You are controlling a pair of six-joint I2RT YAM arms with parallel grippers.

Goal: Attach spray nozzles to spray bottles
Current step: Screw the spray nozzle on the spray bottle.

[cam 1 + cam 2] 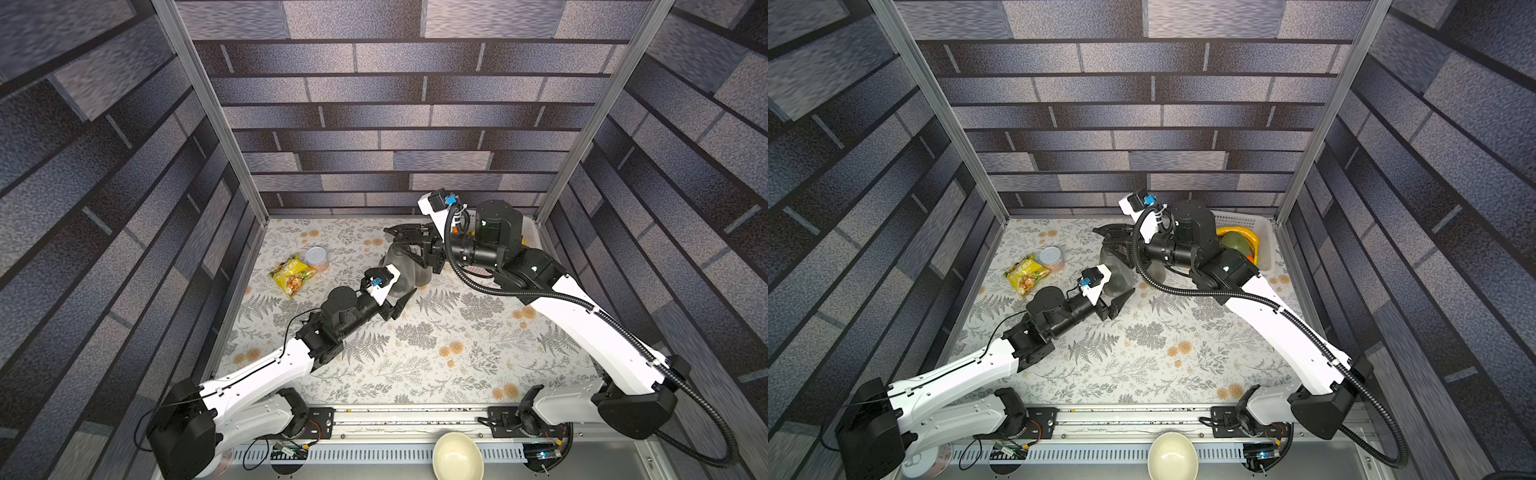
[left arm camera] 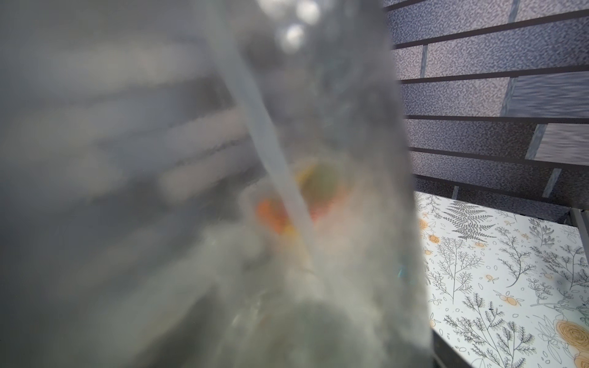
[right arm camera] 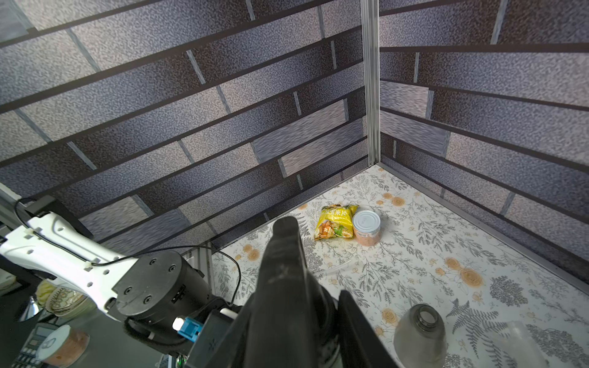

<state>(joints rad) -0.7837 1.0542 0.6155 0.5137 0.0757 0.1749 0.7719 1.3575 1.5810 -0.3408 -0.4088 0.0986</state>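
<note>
My left gripper (image 1: 401, 286) is shut on the lower body of an upright smoky grey spray bottle (image 1: 392, 264), which fills the left wrist view, a pale dip tube (image 2: 277, 159) showing inside it. On its neck sits a black spray nozzle (image 3: 282, 255). My right gripper (image 3: 287, 334) is closing on that nozzle from the right side. A second spray bottle (image 3: 420, 334) stands just beside, with its neck open and no nozzle on it. In both top views it is half hidden behind the held one (image 1: 1156, 270).
A yellow snack bag (image 1: 291, 274) and a silver-lidded can (image 1: 318, 257) lie at the back left. A white basket (image 1: 1264, 232) with fruit stands in the back right corner. A cream bowl (image 1: 457, 455) sits off the front edge. Brick-pattern walls close three sides.
</note>
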